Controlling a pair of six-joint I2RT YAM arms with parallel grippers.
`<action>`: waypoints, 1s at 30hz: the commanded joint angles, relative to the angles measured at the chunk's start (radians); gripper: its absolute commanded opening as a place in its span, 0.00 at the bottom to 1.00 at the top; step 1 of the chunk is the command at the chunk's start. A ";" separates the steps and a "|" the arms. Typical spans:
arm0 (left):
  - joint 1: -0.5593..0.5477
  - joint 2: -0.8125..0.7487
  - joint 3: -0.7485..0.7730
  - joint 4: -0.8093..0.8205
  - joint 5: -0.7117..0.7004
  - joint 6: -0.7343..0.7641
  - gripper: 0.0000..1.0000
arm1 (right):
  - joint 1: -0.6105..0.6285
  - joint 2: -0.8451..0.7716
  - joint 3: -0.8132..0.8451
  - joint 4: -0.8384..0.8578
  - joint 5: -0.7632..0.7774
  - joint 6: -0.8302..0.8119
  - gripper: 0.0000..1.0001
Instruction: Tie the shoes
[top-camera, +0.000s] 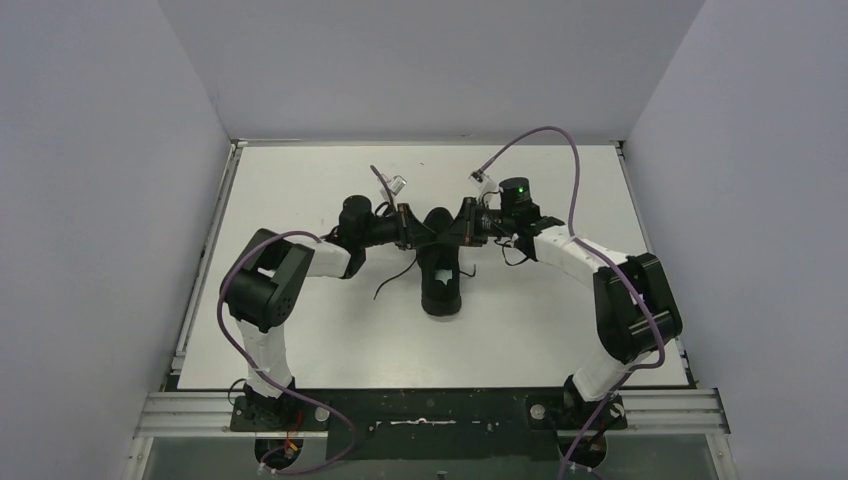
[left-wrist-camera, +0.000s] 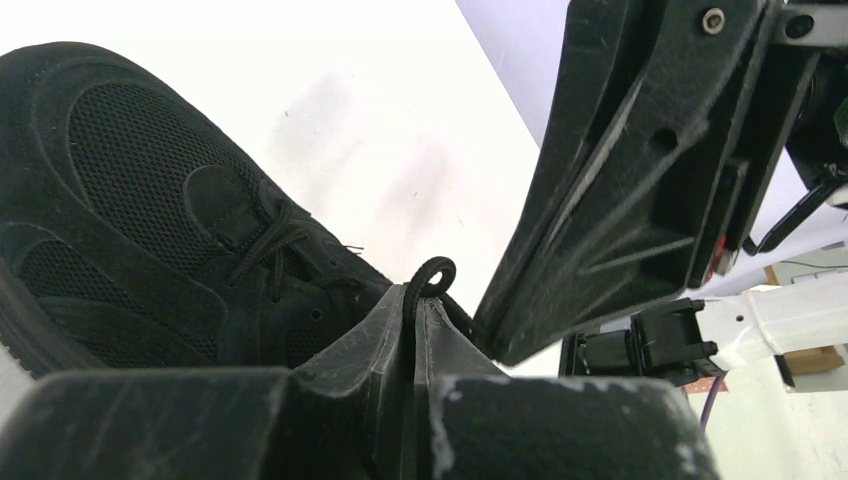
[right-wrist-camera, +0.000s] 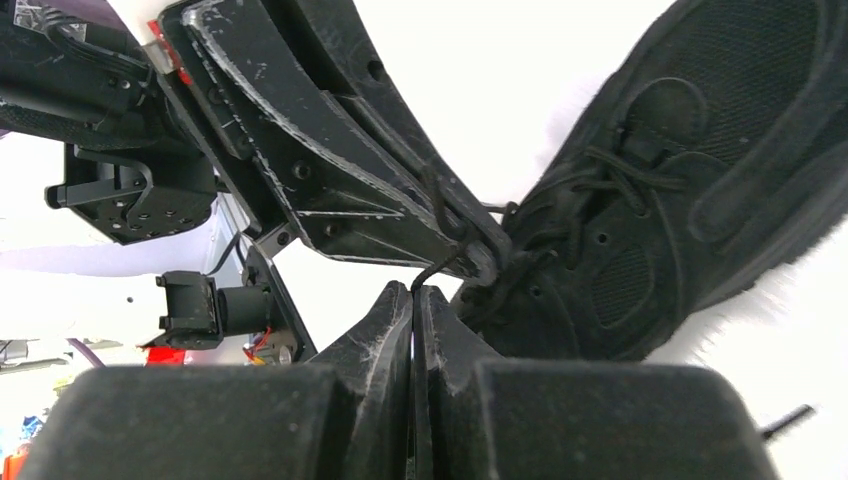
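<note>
The left gripper (left-wrist-camera: 413, 312) and right gripper (right-wrist-camera: 413, 300) each clamp the lace (left-wrist-camera: 437, 268) over the shoe (top-camera: 441, 285), tips meeting, with no finished knot visible, probably mid-crossing.

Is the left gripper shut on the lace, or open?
Shut on it. The left gripper shows no gap at its tips in the left wrist view, and a loop of lace pokes out from between them.

Black mesh shoe (left-wrist-camera: 130, 170), black laces (left-wrist-camera: 262, 240), white table (top-camera: 520, 330)

There is one black sneaker (top-camera: 440, 285), one white table (top-camera: 300, 190) and two arms: left arm (top-camera: 265, 285) and right arm (top-camera: 630, 300).
</note>
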 joint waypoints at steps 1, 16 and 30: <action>0.002 0.003 0.036 0.084 -0.032 -0.038 0.00 | 0.041 -0.041 0.010 0.077 -0.024 0.042 0.00; 0.006 0.038 0.032 0.124 0.010 -0.054 0.00 | -0.146 -0.079 0.021 -0.082 0.029 -0.020 0.32; 0.008 0.038 0.041 0.138 0.010 -0.065 0.00 | -0.100 0.089 0.051 0.083 -0.074 0.051 0.28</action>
